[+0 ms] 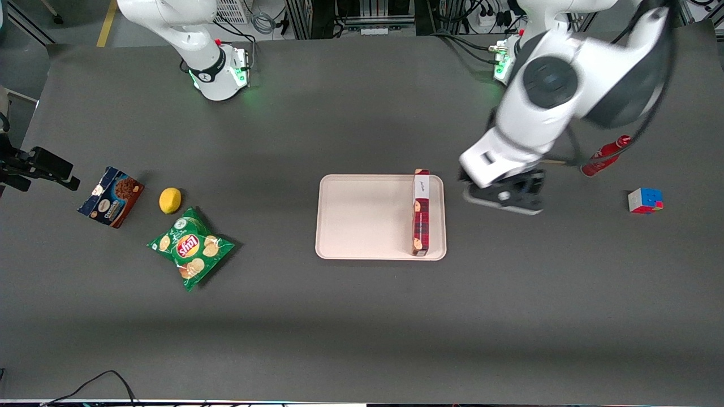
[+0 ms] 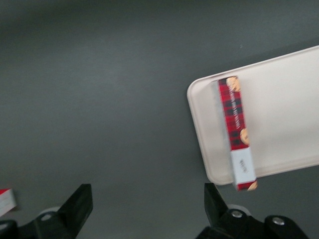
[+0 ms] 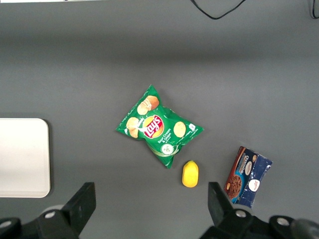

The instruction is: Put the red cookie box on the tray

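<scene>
- Dark grey bench (image 1: 362,316) carries everything, spread from one end to the other.
- One pale pink tray (image 1: 367,217), flat with a low rim and rounded corners, lies at the middle of the bench.
- One red cookie box (image 1: 421,212), long, slim and plaid, lies in the tray along its edge toward the working arm's end. Its white end panel points away from the front camera and reaches the tray's rim. Nothing else is in the tray.
- One left gripper (image 1: 505,195) hangs over bare bench just beside the tray, toward the working arm's end. Its jaws are spread wide and hold nothing.
- One green crisp bag (image 1: 190,247) lies toward the parked arm's end.
- One blue-and-brown cookie box (image 1: 111,196) lies near that bag, closer still to the parked arm's end.
- One red bottle (image 1: 605,155) lies on its side toward the working arm's end.
- One colour puzzle cube (image 1: 645,200) sits near the bottle.
- One yellow lemon (image 1: 169,200) rests between the blue-and-brown box and the crisp bag.
</scene>
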